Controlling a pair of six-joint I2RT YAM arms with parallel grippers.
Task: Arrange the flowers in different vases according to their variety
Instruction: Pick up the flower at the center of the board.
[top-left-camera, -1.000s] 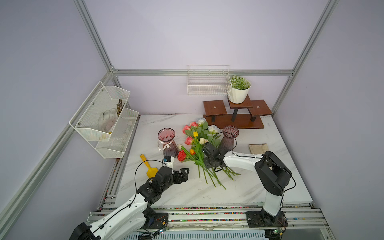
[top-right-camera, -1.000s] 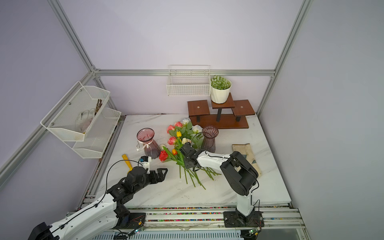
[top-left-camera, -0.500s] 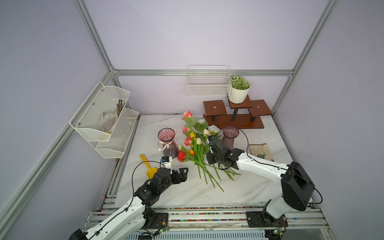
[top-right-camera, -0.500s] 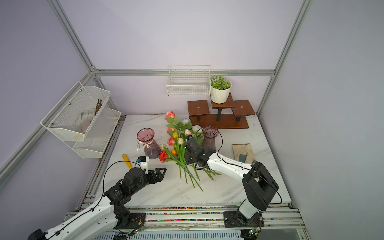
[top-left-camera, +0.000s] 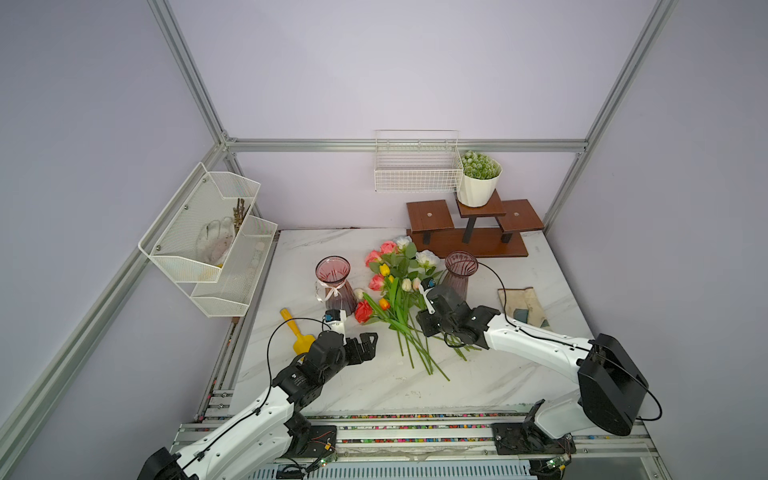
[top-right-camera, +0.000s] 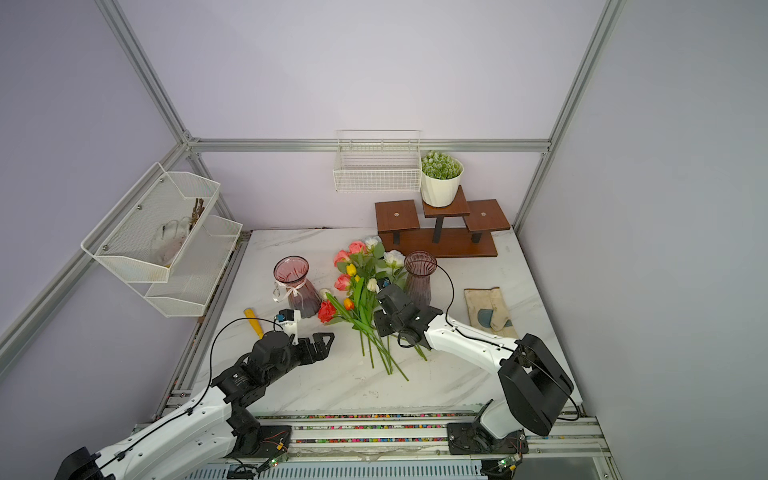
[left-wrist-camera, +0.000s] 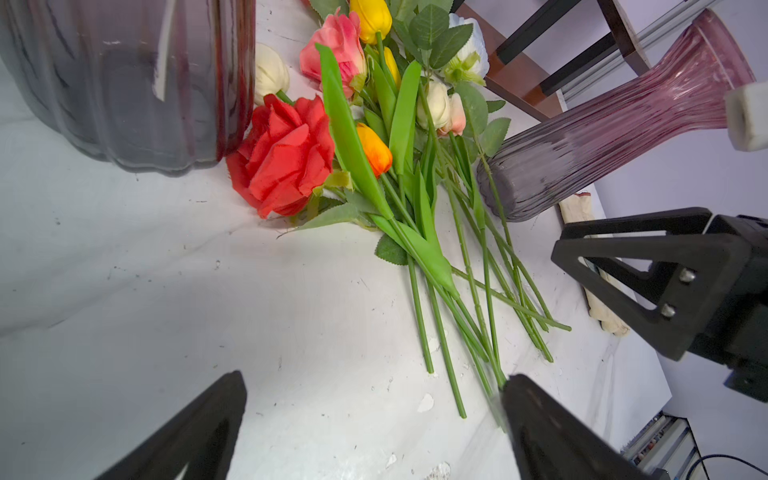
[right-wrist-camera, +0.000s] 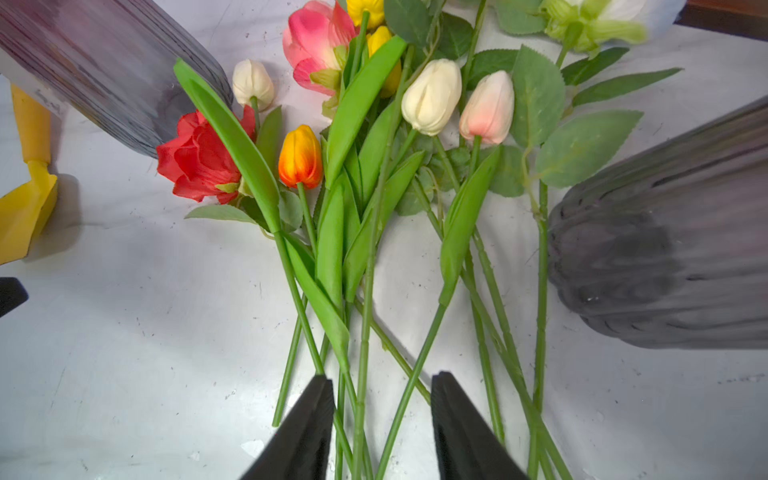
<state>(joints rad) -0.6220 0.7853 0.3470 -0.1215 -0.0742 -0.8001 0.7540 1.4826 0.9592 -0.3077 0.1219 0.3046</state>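
On your left, the left gripper (top-left-camera: 368, 341) waits empty with its fingers wide apart, just in front of the vase with the bow (top-left-camera: 333, 282). In the middle, the bloom raised half a second ago is back down among the flowers (top-left-camera: 395, 291) lying on the table (top-left-camera: 374, 395). Your right gripper (right-wrist-camera: 382, 376) has come partly open over the stems and holds nothing. The slim vase (top-left-camera: 459, 276) beside it is empty, so that pick likely needs redoing.

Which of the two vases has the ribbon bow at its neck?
The wide-mouthed vase, standing beside the red rose, has a white bow tied around its neck. The slimmer vase with the flared rim has no ribbon.
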